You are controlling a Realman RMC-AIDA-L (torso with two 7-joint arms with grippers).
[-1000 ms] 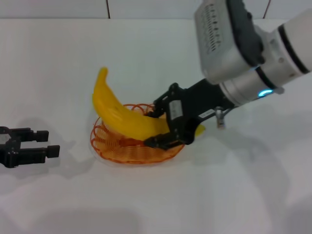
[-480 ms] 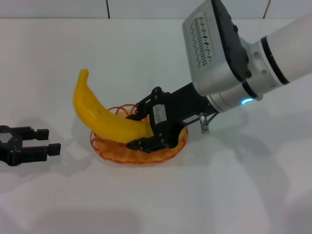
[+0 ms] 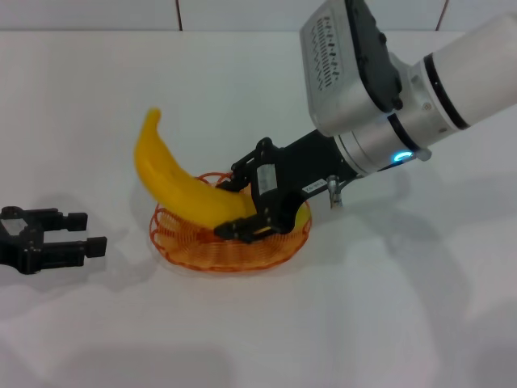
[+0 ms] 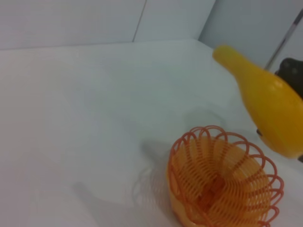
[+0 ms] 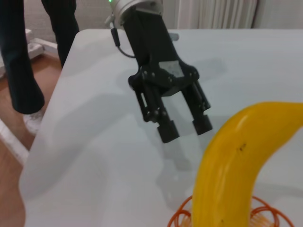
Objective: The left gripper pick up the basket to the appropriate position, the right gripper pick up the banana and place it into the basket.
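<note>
the left claw [image 3: 77, 242] hovers apart and empty above the tabletop [image 3: 242, 81] beside the placed basket [image 3: 194, 250], while the right claw [image 3: 246, 214], clamped on the banana [image 3: 182, 190], holds it tilted over the basket, release remaining.

Readable text: none.
Right gripper [image 3: 242, 208] label: white sticker at centre frame of the head view, print too small to read.

One banana [image 3: 184, 188], one basket [image 3: 202, 250], two grippers [image 3: 252, 212] [image 3: 48, 242].
</note>
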